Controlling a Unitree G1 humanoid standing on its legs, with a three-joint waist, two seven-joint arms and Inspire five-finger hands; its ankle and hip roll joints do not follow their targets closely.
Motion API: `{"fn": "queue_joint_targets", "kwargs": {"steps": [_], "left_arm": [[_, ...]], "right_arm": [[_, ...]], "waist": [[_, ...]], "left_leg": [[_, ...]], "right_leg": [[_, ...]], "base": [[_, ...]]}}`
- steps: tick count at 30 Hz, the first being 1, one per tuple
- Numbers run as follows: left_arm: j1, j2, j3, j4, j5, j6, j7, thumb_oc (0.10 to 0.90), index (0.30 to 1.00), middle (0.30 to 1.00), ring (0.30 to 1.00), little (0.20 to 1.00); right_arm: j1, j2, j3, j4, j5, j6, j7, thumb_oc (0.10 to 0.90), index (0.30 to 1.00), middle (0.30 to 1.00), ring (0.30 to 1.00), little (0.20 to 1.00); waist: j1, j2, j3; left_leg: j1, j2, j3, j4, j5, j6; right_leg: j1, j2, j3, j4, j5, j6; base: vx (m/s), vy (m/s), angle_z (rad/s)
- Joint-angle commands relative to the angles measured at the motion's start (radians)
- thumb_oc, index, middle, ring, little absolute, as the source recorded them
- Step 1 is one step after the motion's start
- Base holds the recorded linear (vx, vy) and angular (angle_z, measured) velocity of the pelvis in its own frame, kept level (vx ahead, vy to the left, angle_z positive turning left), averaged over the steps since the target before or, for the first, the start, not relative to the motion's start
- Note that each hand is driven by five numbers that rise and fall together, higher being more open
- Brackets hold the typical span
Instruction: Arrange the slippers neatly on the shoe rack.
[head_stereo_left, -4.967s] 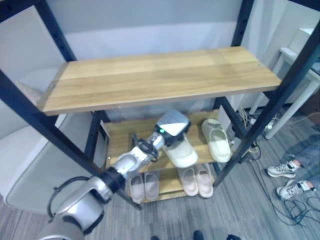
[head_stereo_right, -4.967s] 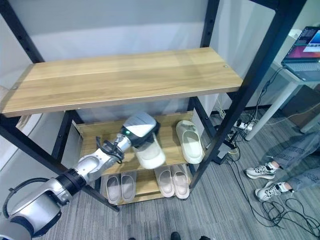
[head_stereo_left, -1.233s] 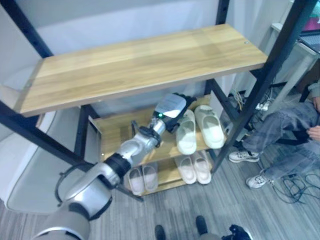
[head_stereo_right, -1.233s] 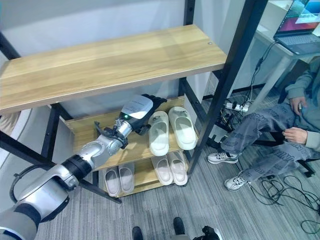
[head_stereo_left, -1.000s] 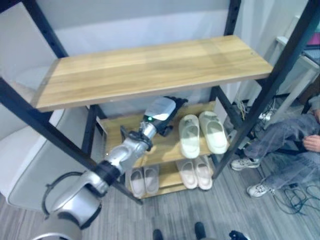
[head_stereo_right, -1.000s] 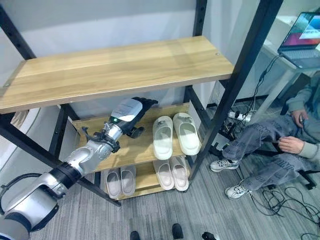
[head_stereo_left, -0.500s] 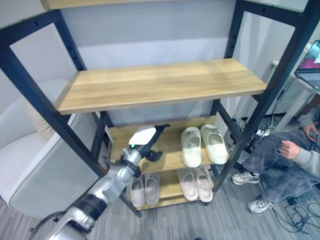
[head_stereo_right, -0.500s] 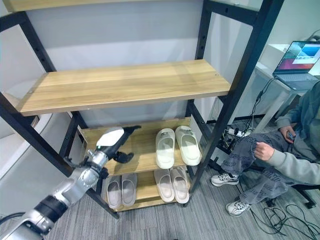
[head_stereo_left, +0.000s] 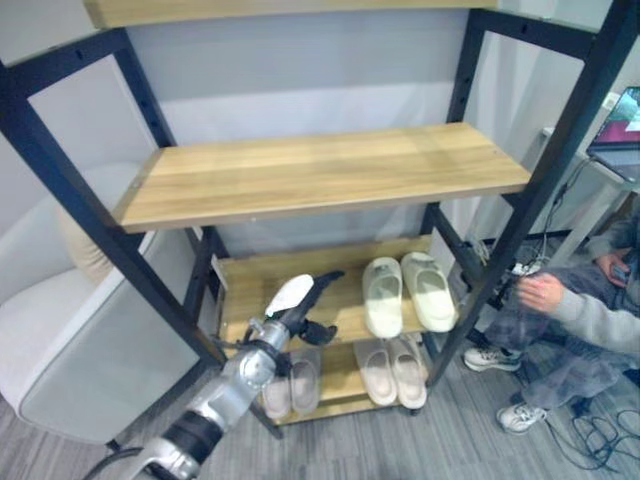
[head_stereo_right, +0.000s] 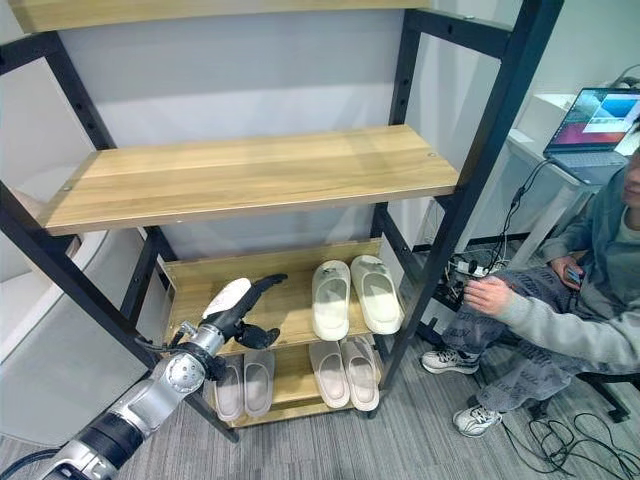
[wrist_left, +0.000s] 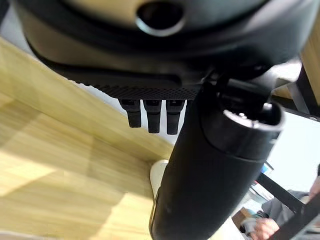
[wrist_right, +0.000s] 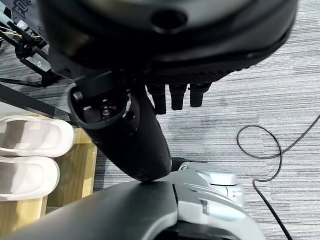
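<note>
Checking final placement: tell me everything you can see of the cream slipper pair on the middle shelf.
The cream slipper pair is two pale, smooth, thick-soled slides that look like moulded foam, each with a wide band over the front. They lie flat, soles down, side by side and roughly parallel, close together, on the right part of the lower wooden shelf, toes toward the back. Whether the two touch is unclear. Nothing holds them: the left hand is open, off to their left, apart from them.

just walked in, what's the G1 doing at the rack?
Slipper tidying on the shoe rack. A cream pair sits side by side on the middle shelf; two more pairs lie on the bottom shelf. The left hand hovers open and empty by that shelf, beside the cream pair. A person sits to the right.
</note>
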Motion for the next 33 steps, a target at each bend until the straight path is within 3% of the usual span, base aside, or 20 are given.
{"fn": "queue_joint_targets", "kwargs": {"steps": [1, 33], "left_arm": [[-0.131, -0.056, 0.065, -0.048, -0.07, -0.077, 0.016, 0.8, 0.9, 0.9, 0.9, 0.9], [-0.105, -0.16, -0.034, -0.036, -0.182, -0.076, -0.049, 0.8, 0.9, 0.9, 0.9, 0.9]], "right_arm": [[-0.024, 0.034, 0.014, 0.032, -0.034, -0.01, 0.035, 0.8, 0.9, 0.9, 0.9, 0.9], [-0.046, 0.033, 0.029, 0.029, -0.002, -0.016, 0.034, 0.8, 0.9, 0.9, 0.9, 0.9]], "waist": [[0.018, 0.058, -0.026], [0.014, 0.055, -0.007]], "left_leg": [[-0.026, -0.028, -0.074, 0.0, -0.067, 0.004], [-0.016, -0.026, -0.08, 0.0, -0.072, 0.009]], "right_leg": [[0.005, 0.065, -0.094, 0.03, -0.099, 0.008], [0.006, 0.068, -0.089, 0.04, -0.107, 0.002]], "base": [[0.0, 0.0, 0.0], [0.0, 0.0, 0.0]]}}
